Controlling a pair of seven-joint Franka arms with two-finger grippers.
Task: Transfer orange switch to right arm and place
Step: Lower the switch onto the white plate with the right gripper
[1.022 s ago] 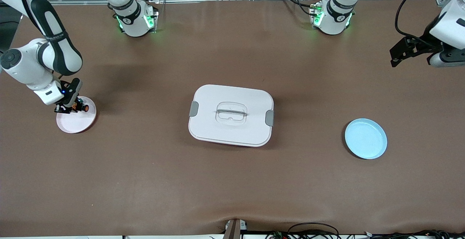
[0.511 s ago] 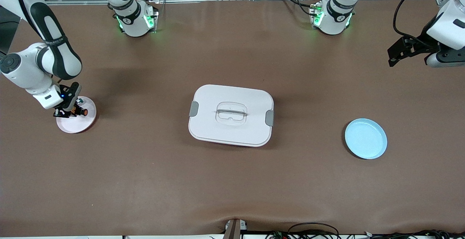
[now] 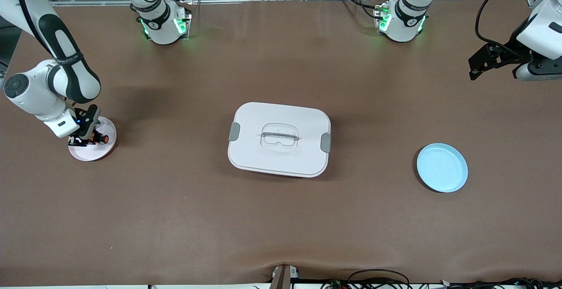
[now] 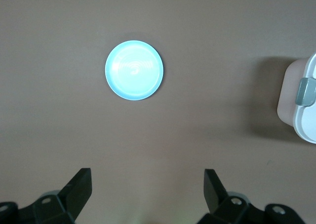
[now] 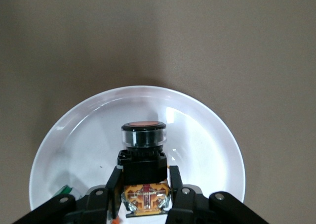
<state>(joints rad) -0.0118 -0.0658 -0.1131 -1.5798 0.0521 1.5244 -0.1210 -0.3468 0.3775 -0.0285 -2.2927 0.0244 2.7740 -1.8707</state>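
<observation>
The orange switch (image 3: 100, 139) (image 5: 143, 150), a black stub with an orange cap, is gripped between the fingers of my right gripper (image 3: 90, 139) (image 5: 144, 177), which is shut on its black body. Gripper and switch hang low over a pale pink-white plate (image 3: 94, 153) (image 5: 207, 150) at the right arm's end of the table. Whether the switch touches the plate, I cannot tell. My left gripper (image 3: 476, 66) (image 4: 146, 174) is open and holds nothing, high over the left arm's end of the table, where that arm waits.
A white lidded box with grey clasps (image 3: 279, 139) (image 4: 303, 100) sits mid-table. A light blue plate (image 3: 442, 167) (image 4: 134, 69) lies toward the left arm's end, nearer to the front camera. A small green bit (image 5: 61, 190) lies on the pale plate's rim.
My right gripper has sunk a little toward the pale plate with the switch still in it. The left gripper shifted slightly and then held still.
</observation>
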